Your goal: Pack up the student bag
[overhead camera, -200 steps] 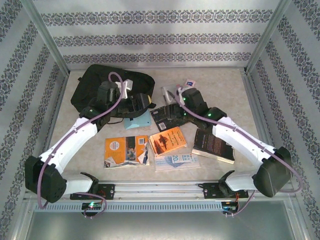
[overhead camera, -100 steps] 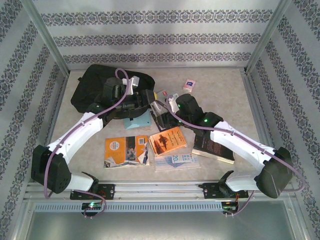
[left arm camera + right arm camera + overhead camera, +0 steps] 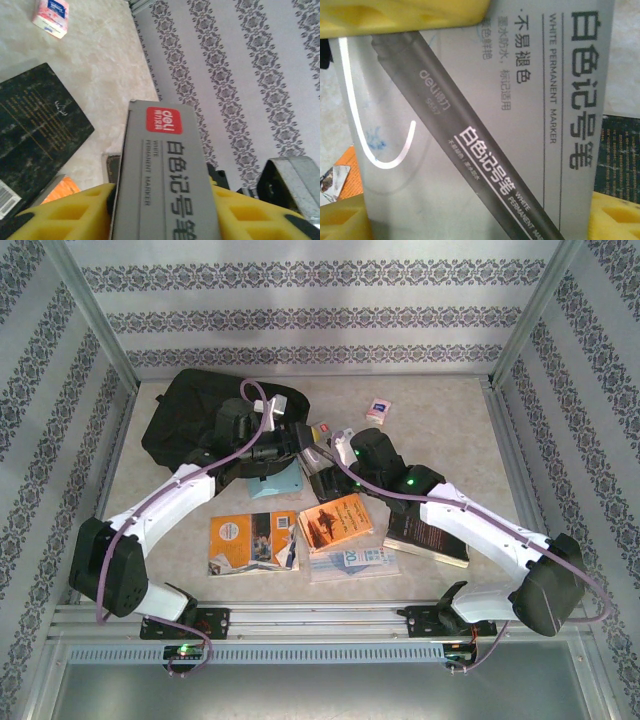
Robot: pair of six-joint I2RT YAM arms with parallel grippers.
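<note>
- Your left gripper is reaching out over the middle of the tabletop and closing around a grey marker box with a red logo. In the left wrist view, its yellow fingers are closing in on both long sides of the box.
- Your right gripper is meeting the same box from the other side. In the right wrist view, the box is sitting between two widely spread yellow fingertips. I cannot tell whether they are pinching the box or only lying just beside it.
- The student bag is lying flat at the far left corner of the tabletop. Your left arm's wrist is hanging over the bag's right part.
- A black book is lying below the two grippers near the middle of the tabletop. A light blue item is lying just beside it on the left.
- Toward the near edge, an orange-and-white book is lying left of centre.
- An orange book is resting partly on a pale booklet at centre.
- A dark book is lying right of centre, partly under your right arm.
- A small pink-and-white packet is sitting toward the far edge, right of the middle and well apart from the books.
</note>
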